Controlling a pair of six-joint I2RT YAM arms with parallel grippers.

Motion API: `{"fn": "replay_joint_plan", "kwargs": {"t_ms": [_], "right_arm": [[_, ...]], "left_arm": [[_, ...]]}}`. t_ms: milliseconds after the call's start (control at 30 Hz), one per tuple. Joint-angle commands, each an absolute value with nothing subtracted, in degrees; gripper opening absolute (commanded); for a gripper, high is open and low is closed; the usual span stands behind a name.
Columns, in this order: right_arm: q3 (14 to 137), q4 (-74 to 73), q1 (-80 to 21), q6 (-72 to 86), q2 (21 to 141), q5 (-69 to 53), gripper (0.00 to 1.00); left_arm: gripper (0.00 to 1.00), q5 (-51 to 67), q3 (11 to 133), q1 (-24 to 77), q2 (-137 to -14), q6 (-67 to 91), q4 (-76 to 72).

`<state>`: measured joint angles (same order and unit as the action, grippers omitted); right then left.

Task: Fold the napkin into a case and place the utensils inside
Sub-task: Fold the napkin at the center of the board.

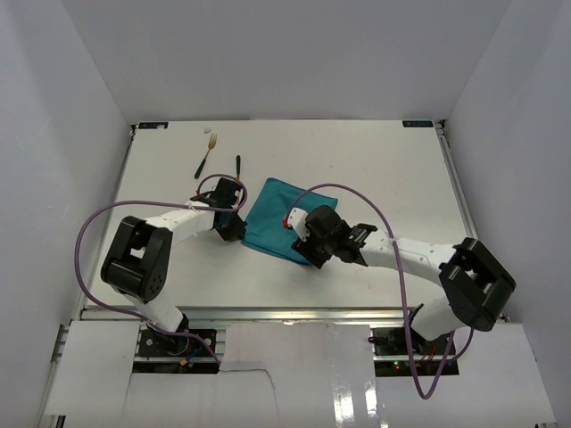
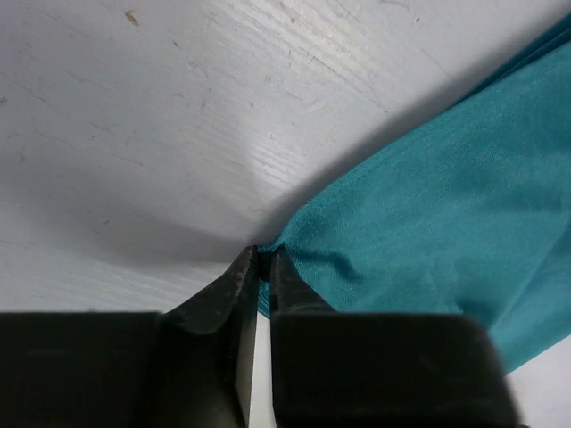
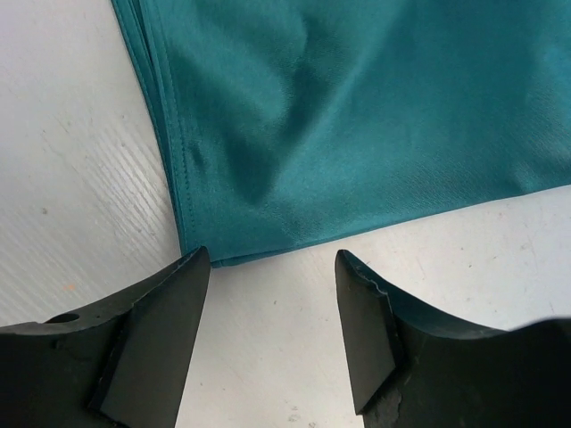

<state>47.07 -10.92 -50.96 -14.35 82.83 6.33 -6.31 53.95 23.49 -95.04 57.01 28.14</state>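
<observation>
Left claw (image 2: pixel 264 267) pinches the folded napkin (image 2: pixel 428 232) at its corner; right claw (image 3: pixel 272 260) gapes open at its edge. Fork (image 1: pixel 206 153) and knife (image 1: pixel 239 167) lie beyond on the tabletop (image 1: pixel 375 160).

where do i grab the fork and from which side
I'd grip the fork on its dark handle, about midway, coming straight down with the jaws across it. It lies flat on the table, so nothing slides under from the side; the handle is slim and straight, and the knife lies apart, leaving finger room.
</observation>
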Motion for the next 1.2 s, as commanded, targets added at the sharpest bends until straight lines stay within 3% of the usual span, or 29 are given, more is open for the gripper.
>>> {"fn": "replay_joint_plan", "kwargs": {"t_ms": [0,67,1000,1167], "right_arm": [[51.06,-13.70,-52.73,-16.70,85.42,10.01,0.64],[51.85,-14.76,-53.35,-16.79,87.53,11.51,0.64],[58.00,-20.04,-57.48,-22.85,97.46,14.41,0.66],[59.06,-19.42,-57.92,-23.20,99.84,14.50,0.61]], "left_arm": [[0.11,-6.68,54.93,23.47,-96.59,57.13,29.09],[0.00,-6.77,55.72,23.47,-96.94,56.52,29.09],[0.00,-11.25,60.99,23.47,-97.47,51.42,29.18],[0.00,-11.60,61.61,23.47,-97.65,51.07,29.09]]}}
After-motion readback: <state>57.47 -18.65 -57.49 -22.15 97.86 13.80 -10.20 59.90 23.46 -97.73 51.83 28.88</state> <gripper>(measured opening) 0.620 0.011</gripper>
